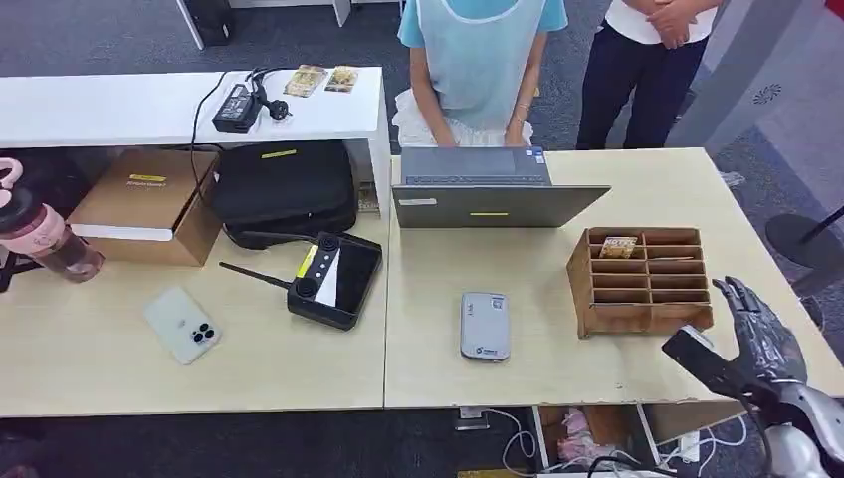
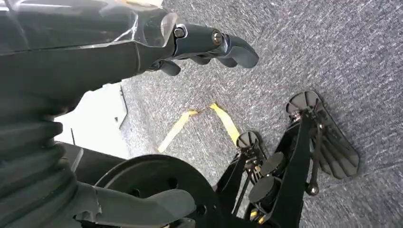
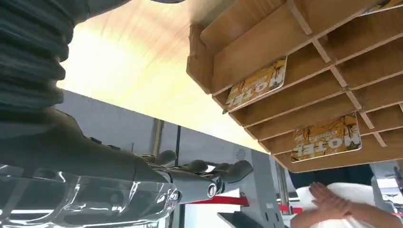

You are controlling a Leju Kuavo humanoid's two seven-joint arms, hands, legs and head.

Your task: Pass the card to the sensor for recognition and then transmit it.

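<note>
A wooden card rack (image 1: 642, 281) stands on the right of the table (image 1: 557, 373). A yellow card (image 1: 618, 246) sits in its far-left slot. In the right wrist view two yellow "HOTEL" cards (image 3: 256, 83) (image 3: 325, 137) lie in the rack's (image 3: 247, 47) slots. The grey card sensor (image 1: 485, 326) lies flat at the table's middle front. My right hand (image 1: 758, 337) hovers at the rack's near right corner, fingers (image 3: 209, 172) spread and holding nothing. My left hand (image 2: 157, 118) hangs over the carpet floor, with fingers and thumb apart and nothing in it.
An open laptop (image 1: 488, 194) stands behind the sensor, with a person (image 1: 478, 60) at it and another person (image 1: 652, 50) to the right. On the left lie a white phone (image 1: 181, 325), a black antenna device (image 1: 333, 279), a black bag (image 1: 284, 189), a cardboard box (image 1: 149, 204) and a pink bottle (image 1: 40, 234).
</note>
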